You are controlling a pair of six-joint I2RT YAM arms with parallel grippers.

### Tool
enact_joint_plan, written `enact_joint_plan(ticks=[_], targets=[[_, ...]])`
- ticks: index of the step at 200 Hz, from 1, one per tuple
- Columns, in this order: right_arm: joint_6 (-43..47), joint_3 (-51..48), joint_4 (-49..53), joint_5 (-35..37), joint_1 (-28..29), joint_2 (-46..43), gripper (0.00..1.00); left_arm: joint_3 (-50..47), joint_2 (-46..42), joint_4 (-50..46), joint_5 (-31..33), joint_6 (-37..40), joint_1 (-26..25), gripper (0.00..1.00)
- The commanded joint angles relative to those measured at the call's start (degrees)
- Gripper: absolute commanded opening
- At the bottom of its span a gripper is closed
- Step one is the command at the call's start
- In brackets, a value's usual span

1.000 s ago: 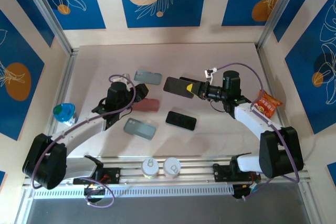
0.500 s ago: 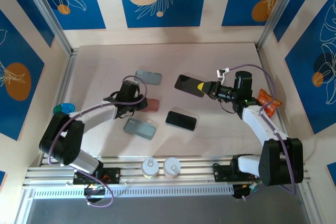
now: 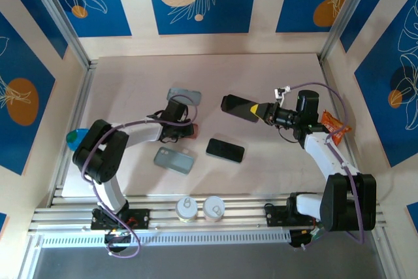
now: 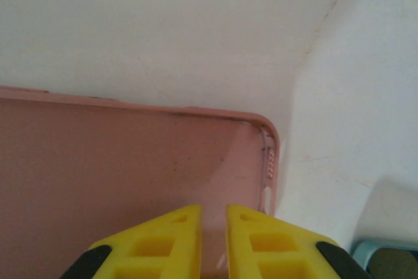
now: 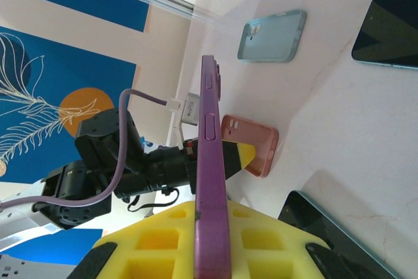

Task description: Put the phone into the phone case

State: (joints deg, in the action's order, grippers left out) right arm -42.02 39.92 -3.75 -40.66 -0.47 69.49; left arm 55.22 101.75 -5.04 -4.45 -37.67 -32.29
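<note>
The flat purple phone [image 5: 214, 181] is up in the air, just right of the middle of the pale desk [image 3: 130, 76]. The right hand [image 5: 212, 217] is closed on it, with 1 yellow finger on each flat side.

I think the phone is hard and stiff, and a bit heavy for its size. Its flat sides look smooth, so it could slip, and it might crack if it fell. Holding the 2 flat sides near 1 end looks right to me. That leaves the other end free to go into a case first.

The soft pink phone case [image 4: 117, 161] lies on the desk, a little to the left of the phone and apart from it. Its open side seems to face up. I think it is light and bendy, so it may slide or fold when the phone pushes in. Its thin rim is the place to hold. The left hand [image 4: 214, 217] is at 1 end of the case. Its fingers are closed down to a thin slit, and they do not pinch that rim yet.

Some things are hard to see:
- The yellow fingers hide the rim under them, so I cannot see all of it.
- From above, the left arm covers much of the pink case.
- The right wrist camera sees the phone only edge-on.
- I cannot tell if the phone fits the pink case, the far blue-grey case [image 3: 184, 95] or the near blue-grey case [image 3: 174, 159].
</note>
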Motion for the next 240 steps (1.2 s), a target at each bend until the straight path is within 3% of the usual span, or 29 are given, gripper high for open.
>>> enact_joint_plan(ticks=[1,78,124,146,202,240], targets=[[1.04,-0.6,-0.69,-3.24,-0.49,-1.74,0.0,3.16,1.77,0.44,-1.08,-0.9,-1.31,0.18],[1.72,-0.88,-0.24,-5.76,-2.47,-1.3,0.0,9.29,9.45,3.27,-2.37,-3.53,-3.55,0.18],[3.17,-1.29,1.5,-4.26,0.32,-0.87,0.0,13.43,11.36,4.9,-2.17,-3.58,-3.74,0.18],[7.08,0.38,6.64,-0.99,3.93,-0.68,0.0,11.77,6.49,3.89,-0.01,-2.37,-3.55,0.18],[8.09,4.48,7.51,1.21,8.04,3.32,0.0,-2.85,-11.32,-2.21,4.53,-3.86,1.35,0.2],[11.3,15.5,12.73,1.56,13.84,13.65,0.0,-12.41,-21.8,-2.56,5.74,-6.83,5.0,0.36]])
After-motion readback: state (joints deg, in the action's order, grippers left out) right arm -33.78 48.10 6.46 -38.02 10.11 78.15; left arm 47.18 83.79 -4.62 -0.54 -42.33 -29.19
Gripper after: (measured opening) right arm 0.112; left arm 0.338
